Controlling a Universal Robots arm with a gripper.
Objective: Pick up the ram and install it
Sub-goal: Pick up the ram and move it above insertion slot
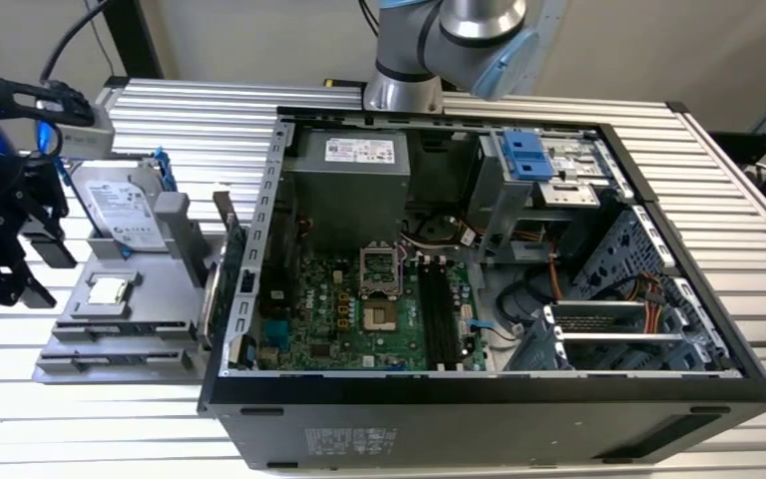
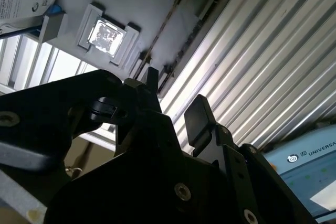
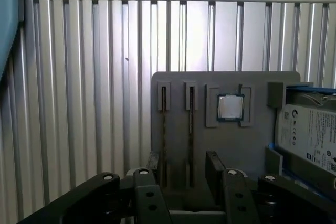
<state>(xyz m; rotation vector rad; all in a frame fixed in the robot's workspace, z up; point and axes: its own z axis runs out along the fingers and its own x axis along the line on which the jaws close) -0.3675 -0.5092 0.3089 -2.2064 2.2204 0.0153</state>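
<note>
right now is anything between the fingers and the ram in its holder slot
Nothing visible. In the first wrist view the open fingers hang over the grey holder, and the ram sits edge-on in its slot with only open air in between.

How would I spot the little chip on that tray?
A grey tray sits by the open computer case, on the exterior view's left. Beside the hard drive lies the chip: small, square, shiny, unlike the narrow slots beyond.
</note>
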